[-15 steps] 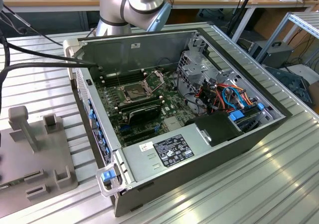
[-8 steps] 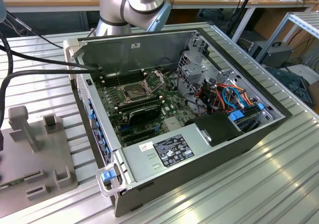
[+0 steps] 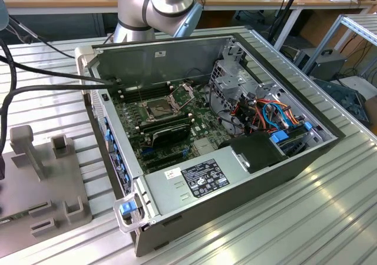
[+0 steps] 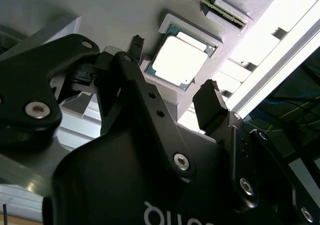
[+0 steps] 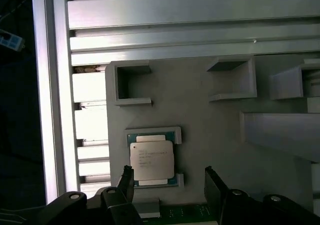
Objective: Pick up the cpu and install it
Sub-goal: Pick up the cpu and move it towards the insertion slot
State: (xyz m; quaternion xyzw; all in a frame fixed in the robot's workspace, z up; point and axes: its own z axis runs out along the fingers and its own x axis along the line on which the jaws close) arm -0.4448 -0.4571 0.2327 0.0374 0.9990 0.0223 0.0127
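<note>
**Item: cpu [image 5: 152, 157].** Thin flat square chip with a pale silver-grey metal top and a green edge. It lies flat in a shallow square pocket of the grey holder plate [image 5: 210, 135], near one edge of that plate.

**Gripper [image 5: 168, 177].** Black, two-fingered, with visible screws. Its fingers [image 4: 211, 105] are spread wider than the chip, one on each side of the pocket above the plate, and grip nothing.

**On the plate.** Matte grey moulded surface.
- Two raised U-shaped brackets [image 5: 132, 85] stand apart from the pocket.
- A long upright wall [image 5: 280, 132] stands well to one side of the pocket.
- Nothing lies between the fingers and the chip.

**Under the plate.** Ribbed aluminium table [image 5: 200, 15], bright with long parallel grooves.

**Beside the plate, on the exterior view's right.**
- Open computer case [image 3: 265, 182] of grey sheet metal, lying on its side.
- Inside it, a green motherboard [image 3: 200, 121] with a shiny hinged socket frame [image 3: 160, 107].

**Beyond the plate.**
- The robot arm [image 3: 159, 6], silver and grey, rises behind the case.
- Black cables [image 3: 47, 70] run across the table above the plate.
</note>
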